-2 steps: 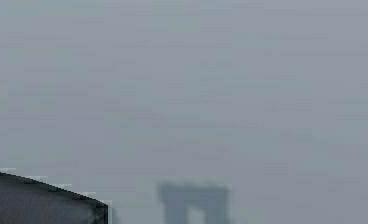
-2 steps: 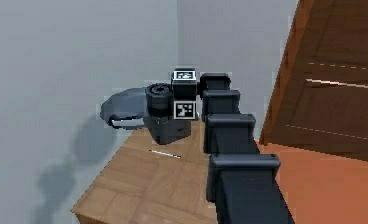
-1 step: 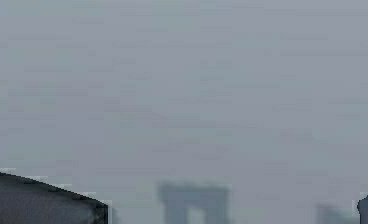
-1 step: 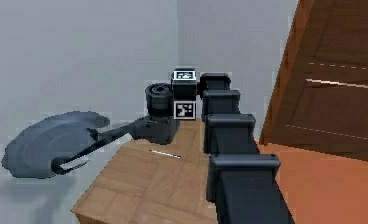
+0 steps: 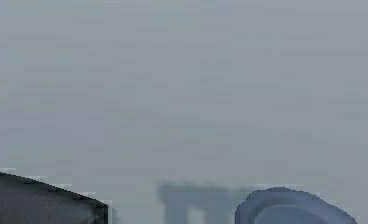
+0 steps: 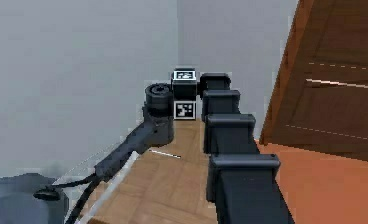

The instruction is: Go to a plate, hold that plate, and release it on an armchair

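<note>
The plate (image 5: 292,210) is at the fingers (image 6: 112,160); their state, and whether the gripper (image 6: 80,182) is holding it, I cannot tell.

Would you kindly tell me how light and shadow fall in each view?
Forward view: even light on the grey wall, faint shadow low down. Arm side view: wall at its left brighter than the far wall; a bright line on the wooden door.

a home's room, plain grey walls (image 6: 72,70), panelled brown wooden door (image 6: 332,70), pale plank surface (image 6: 167,185), round bluish plate (image 5: 292,208)
</note>
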